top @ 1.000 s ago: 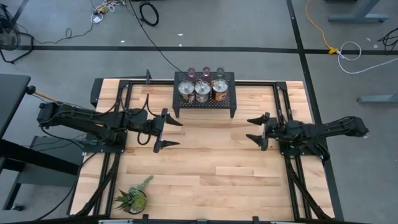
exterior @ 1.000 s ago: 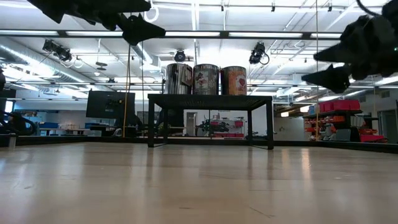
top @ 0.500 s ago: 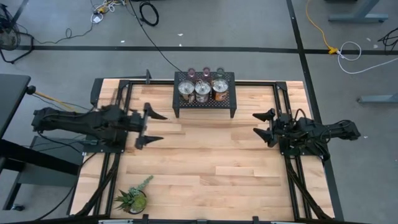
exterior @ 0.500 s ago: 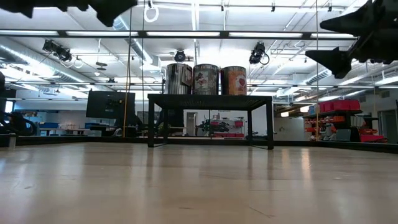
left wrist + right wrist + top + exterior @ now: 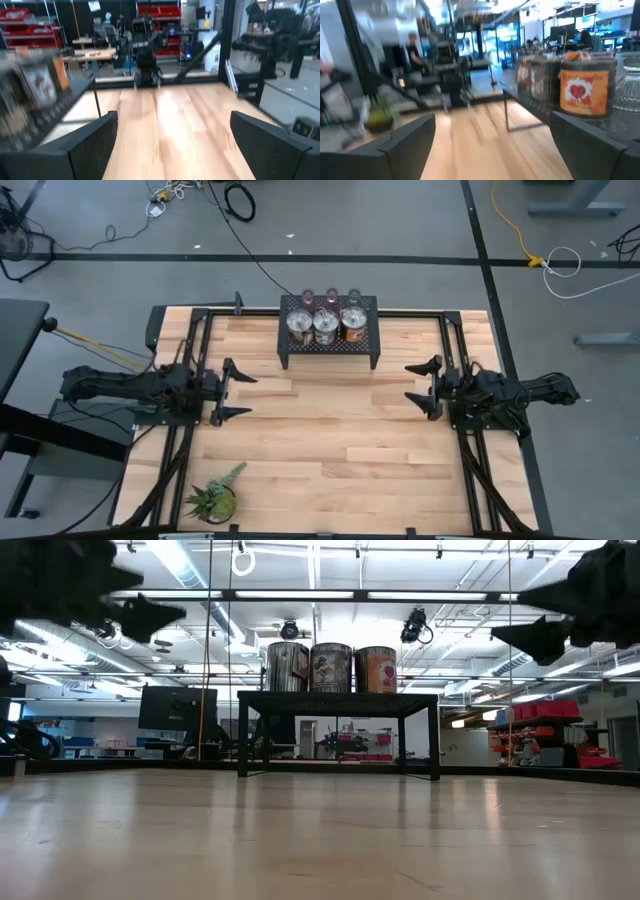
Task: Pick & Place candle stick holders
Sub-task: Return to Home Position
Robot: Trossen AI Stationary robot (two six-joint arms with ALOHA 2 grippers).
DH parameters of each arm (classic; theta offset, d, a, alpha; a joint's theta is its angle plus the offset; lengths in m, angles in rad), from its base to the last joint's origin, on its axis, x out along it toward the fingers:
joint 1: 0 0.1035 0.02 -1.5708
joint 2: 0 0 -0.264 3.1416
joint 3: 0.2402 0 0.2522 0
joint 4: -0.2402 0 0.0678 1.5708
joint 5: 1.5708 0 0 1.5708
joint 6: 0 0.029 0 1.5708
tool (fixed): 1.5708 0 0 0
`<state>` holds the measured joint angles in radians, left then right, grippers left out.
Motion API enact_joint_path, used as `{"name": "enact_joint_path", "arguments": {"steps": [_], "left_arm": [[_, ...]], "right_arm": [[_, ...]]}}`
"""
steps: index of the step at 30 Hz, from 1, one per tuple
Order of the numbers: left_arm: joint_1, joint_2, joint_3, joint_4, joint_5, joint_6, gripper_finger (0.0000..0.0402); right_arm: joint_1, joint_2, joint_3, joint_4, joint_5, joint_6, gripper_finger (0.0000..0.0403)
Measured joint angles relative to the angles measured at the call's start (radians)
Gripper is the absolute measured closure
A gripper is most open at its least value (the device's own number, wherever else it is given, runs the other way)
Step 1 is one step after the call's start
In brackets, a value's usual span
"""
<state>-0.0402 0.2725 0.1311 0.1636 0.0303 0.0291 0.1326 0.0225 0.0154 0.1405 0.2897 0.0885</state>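
Three shiny round tins stand in a row on a black mesh rack at the table's far middle. One of them is coppery. Three small tinted candle stick holders stand behind them on the rack's far edge. My left gripper hangs open over the table's left side, pointing level toward the right. My right gripper hangs open over the right side, pointing toward the left. Both are well clear of the rack, with nothing between their fingers. In the low view the tins stand upright on the rack top.
A spiky green potted plant stands at the table's near left corner. Bare wood lies between the two grippers and in front of the rack. A person shows far off in the room beyond the table.
My left gripper has drawn back toward the table's left edge and sunk lower, staying open. My right gripper has tipped up a little and stays open. The holders have not moved.
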Motion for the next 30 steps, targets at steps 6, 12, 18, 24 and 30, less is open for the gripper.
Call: {"name": "enact_joint_path", "arguments": {"steps": [6, 12, 18, 24, 30], "left_arm": [[0.0, -0.091, -0.122, -0.039, 0.001, 0.0, 0.0016], [0.031, -0.273, -0.121, -0.123, -0.029, 0.0, 0.0016], [0.083, -0.262, -0.122, 0.035, -0.032, 0.0, 0.0016], [0.076, -0.271, -0.122, 0.039, -0.029, -0.028, 0.0016], [0.033, -0.271, -0.122, 0.004, 0.007, -0.042, 0.0016]], "right_arm": [[0.0, 0.008, 0.0, -0.089, -0.003, -0.108, 0.0014], [0.0, 0.009, 0.0, -0.088, -0.019, -0.076, 0.0014], [0.0, 0.009, 0.0, -0.086, -0.02, -0.071, 0.0014], [0.0, 0.011, 0.0, -0.081, -0.018, -0.071, 0.0014], [0.0, 0.011, 0.0, -0.08, -0.011, -0.071, 0.0014]]}}
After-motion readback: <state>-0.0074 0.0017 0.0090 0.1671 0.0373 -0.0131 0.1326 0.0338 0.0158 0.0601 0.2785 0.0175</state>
